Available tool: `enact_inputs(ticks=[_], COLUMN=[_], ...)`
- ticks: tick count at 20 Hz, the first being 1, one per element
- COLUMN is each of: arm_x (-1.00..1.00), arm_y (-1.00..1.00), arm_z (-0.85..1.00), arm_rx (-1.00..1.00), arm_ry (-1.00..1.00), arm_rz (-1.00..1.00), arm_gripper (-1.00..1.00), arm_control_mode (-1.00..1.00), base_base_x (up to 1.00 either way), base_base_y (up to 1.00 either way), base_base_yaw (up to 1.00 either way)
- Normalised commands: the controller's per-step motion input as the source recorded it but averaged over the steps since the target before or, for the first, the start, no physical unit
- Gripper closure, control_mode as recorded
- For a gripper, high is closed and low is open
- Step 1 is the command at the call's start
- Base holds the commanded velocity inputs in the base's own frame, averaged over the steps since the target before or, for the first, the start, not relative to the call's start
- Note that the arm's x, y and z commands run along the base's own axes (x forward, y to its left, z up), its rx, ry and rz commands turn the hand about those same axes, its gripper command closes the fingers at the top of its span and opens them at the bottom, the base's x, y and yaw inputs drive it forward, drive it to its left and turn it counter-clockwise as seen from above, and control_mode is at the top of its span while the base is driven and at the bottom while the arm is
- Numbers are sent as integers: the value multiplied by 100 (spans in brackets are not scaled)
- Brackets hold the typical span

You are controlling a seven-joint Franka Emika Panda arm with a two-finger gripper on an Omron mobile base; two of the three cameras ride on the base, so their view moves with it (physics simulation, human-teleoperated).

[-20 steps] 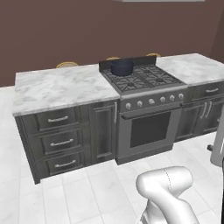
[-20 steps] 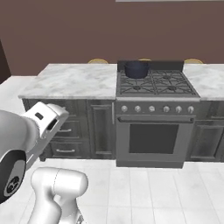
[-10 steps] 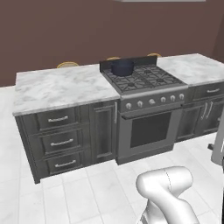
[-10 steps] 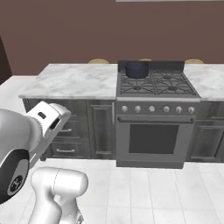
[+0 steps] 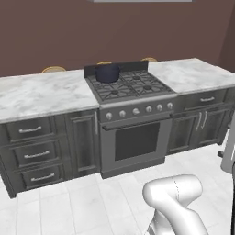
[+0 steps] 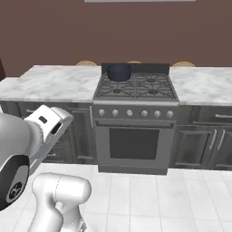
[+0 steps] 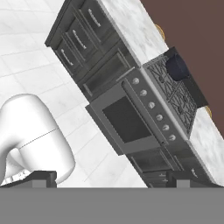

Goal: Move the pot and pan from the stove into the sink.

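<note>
While on stove (image 5: 133, 89), pot (image 5: 107, 72) far from tool (image 7: 113, 177).

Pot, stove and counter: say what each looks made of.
Pot: likely enamelled or coated metal, going by its smooth, matte dark blue-grey walls.
Stove: apparently dark grey painted metal, with black cast-iron-looking grates and shiny silver knobs.
Counter: seemingly polished marble, white with grey veining.

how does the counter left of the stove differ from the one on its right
The left counter has a stack of three drawers beneath; the right counter has one drawer above cabinet doors. In the left base view the left counter shows more surface. Both are white marble over dark cabinets, flanking the stove.
</note>
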Motion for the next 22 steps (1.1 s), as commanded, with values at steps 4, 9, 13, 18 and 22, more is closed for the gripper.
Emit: enact_inputs(ticks=[4,9,13,18,22], arm_x=[0,0,0,0,0], arm_y=[0,0,0,0,0], arm_z=[0,0,0,0,0], arm_rx=[0,0,0,0,0], arm_ry=[0,0,0,0,0], arm_rz=[0,0,0,0,0], arm_gripper=[-100,-100,-100,-100,-100], arm_control_mode=[100,100,100,100,100], base_base_x=[6,-1,-3,37,76], base_base_y=[-82,-53,-9,0,0], base_base_yaw=[5,5,2,0,0])
